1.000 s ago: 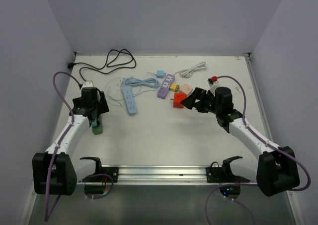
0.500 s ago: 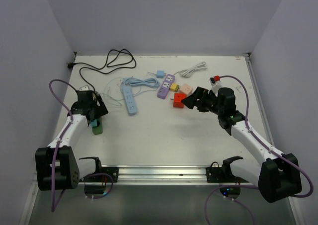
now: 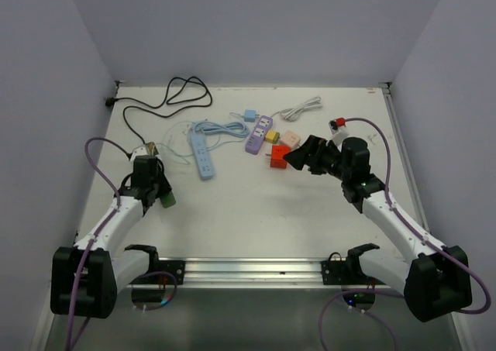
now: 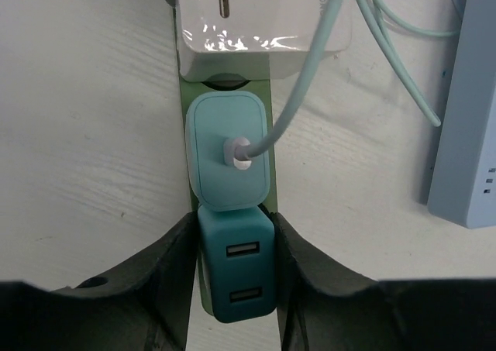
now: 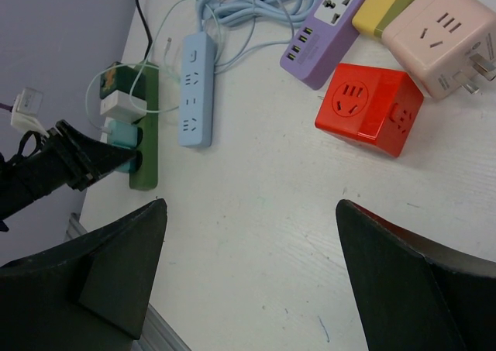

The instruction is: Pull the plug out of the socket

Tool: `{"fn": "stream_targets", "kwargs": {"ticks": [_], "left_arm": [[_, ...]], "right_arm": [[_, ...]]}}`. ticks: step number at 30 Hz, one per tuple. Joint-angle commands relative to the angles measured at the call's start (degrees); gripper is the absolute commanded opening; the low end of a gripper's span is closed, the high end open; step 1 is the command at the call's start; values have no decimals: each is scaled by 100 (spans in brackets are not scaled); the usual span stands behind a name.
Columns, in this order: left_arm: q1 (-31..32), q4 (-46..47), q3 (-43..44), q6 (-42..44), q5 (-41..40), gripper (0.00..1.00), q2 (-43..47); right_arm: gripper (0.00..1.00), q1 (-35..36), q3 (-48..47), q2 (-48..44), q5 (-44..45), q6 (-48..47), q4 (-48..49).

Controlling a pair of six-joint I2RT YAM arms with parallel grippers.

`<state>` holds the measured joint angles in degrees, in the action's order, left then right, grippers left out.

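A green socket strip lies at the table's left side. Three plugs sit in it: a white charger, a light teal plug with a pale cable, and a dark teal USB plug. My left gripper is closing on the dark teal plug, one finger at each of its sides. The plug sits in the strip. My right gripper hovers open over bare table right of centre, with nothing between its fingers.
A light blue power strip lies right of the green one. Behind the right gripper sit a purple strip, a red cube socket and a pink cube. A black cable coils at the back left. Walls enclose the table.
My left gripper has dropped lower onto the green strip and is closing from wide open onto the dark teal plug. The right arm has barely moved.
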<state>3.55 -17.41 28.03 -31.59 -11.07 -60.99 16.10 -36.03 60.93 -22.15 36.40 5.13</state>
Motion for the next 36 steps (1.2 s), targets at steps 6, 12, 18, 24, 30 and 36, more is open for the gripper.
{"fn": "stream_targets", "kwargs": {"ticks": [6, 12, 18, 24, 30, 36], "left_arm": [[901, 229, -597, -1190, 940, 22, 350], [1138, 194, -773, -1506, 1063, 0, 702], [2165, 510, -1186, -2621, 783, 0, 1195], [3835, 554, -984, -3685, -69, 0, 529], [4909, 528, -361, -4065, -466, 20, -631], [5033, 238, -114, -4074, -703, 49, -634]], "right_arm": [[94, -1, 0, -204, -122, -28, 146], [94, -10, 8, -63, -184, 16, 226], [94, -1, -18, -28, -272, -2, 217], [94, -1, -53, 103, -395, 7, 217], [93, -10, -79, 139, -404, -19, 156], [93, -1, -106, 156, -421, -63, 129]]}}
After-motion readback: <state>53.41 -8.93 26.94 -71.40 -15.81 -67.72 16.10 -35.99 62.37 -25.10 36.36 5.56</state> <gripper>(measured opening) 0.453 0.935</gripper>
